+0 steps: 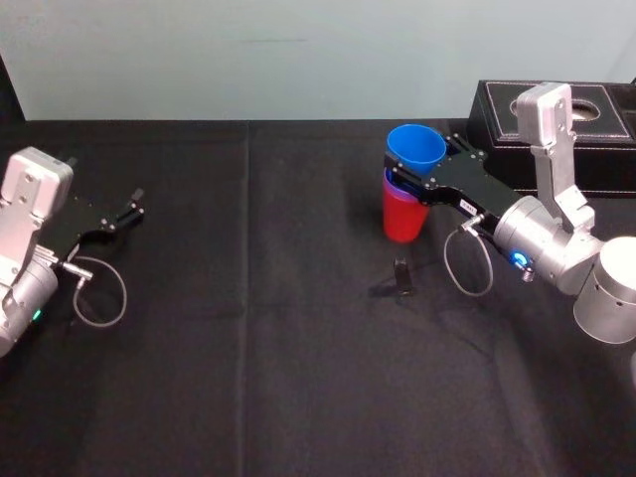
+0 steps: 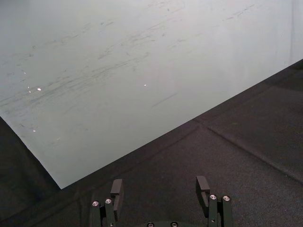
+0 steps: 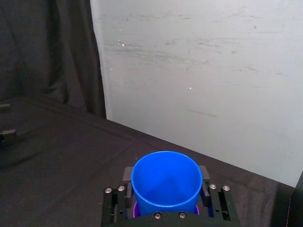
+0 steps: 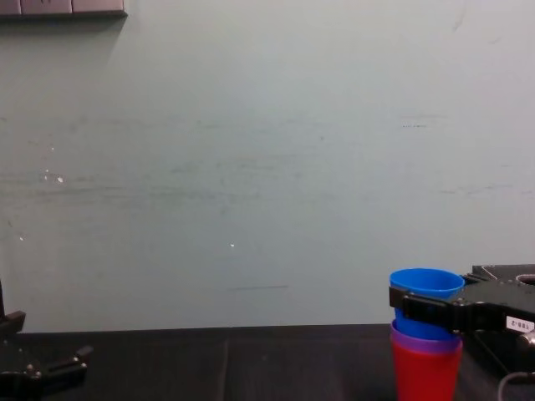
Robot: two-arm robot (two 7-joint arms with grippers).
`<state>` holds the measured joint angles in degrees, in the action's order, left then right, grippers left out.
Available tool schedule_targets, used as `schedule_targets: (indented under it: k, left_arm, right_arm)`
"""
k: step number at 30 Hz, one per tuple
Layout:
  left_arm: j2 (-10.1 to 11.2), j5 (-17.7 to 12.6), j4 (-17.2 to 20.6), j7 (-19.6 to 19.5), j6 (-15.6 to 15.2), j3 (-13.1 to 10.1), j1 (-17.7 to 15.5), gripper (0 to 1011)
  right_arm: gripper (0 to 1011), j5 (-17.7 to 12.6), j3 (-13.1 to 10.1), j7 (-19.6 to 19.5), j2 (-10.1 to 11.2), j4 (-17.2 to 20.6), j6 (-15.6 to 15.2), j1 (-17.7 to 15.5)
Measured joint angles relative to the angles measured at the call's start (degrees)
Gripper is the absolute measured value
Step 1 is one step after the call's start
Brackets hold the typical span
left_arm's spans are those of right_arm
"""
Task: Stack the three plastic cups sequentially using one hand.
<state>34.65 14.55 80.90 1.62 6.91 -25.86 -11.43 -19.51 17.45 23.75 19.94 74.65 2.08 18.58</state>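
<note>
Right gripper is reaching in over the right half of the tabletop, and its fingers are clamping the blue cup from both sides just under the rim. The blue cup is sitting in the mouth of the purple cup, with a good chunk of it sticking up above the purple rim. The purple cup is nesting deep in the red cup, so only a thin purple band is showing. The red cup is standing upright on the tabletop, just left of the black stitched box at the back right. A small black object is lying on the cloth near the red cup, on the robot's side.

Left gripper is hanging out at the far left, well apart from the cups, with its fingers apart and holding nothing.
</note>
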Motion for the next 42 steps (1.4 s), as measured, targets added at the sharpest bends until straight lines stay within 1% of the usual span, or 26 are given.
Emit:
schedule_targets:
  k: [1,4,5,6,9,21,25,31,32,38,41,42]
  left_arm:
    - [0.0,0.0,0.0,0.0,0.0,0.0,0.0,1005]
    - [0.0,0.0,0.0,0.0,0.0,0.0,0.0,1005]
    - [0.0,0.0,0.0,0.0,0.0,0.0,0.0,1005]
    - [0.0,0.0,0.0,0.0,0.0,0.0,0.0,1005]
    - [0.0,0.0,0.0,0.0,0.0,0.0,0.0,1005]
    - [0.0,0.0,0.0,0.0,0.0,0.0,0.0,1005]
    - [0.0,0.0,0.0,0.0,0.0,0.0,0.0,1005]
    - [0.0,0.0,0.0,0.0,0.0,0.0,0.0,1005]
    - [0.0,0.0,0.0,0.0,0.0,0.0,0.0,1005]
    - [0.0,0.0,0.0,0.0,0.0,0.0,0.0,1005]
    - [0.0,0.0,0.0,0.0,0.0,0.0,0.0,1005]
    - [0.0,0.0,0.0,0.0,0.0,0.0,0.0,1005]
  right_arm:
    - [794,0.0,0.0,0.0,0.0,0.0,0.0,0.0]
    - [886,0.0,0.0,0.0,0.0,0.0,0.0,0.0]
    - [886,0.0,0.0,0.0,0.0,0.0,0.0,0.0]
    - [942,0.0,0.0,0.0,0.0,0.0,0.0,0.0]
    - [997,0.0,0.0,-0.1,0.0,0.1,0.0,0.0]
    - [1003,0.0,0.0,-0.1,0.0,0.2,-0.1,0.0]
    - [1003,0.2,0.0,-0.2,0.4,1.7,-0.1,-0.8]
    - [1002,0.1,-0.7,-0.2,1.5,5.9,0.0,-3.6]
    - [1003,0.1,-0.7,-0.2,1.5,5.9,0.0,-3.6]
    - [1003,-0.4,-1.5,-1.0,2.6,10.5,0.1,-7.4]
    - [1003,-0.4,-1.8,-1.6,2.8,11.9,0.1,-8.9]
    - [1003,-0.4,-1.9,-2.0,2.8,12.9,0.1,-9.9]
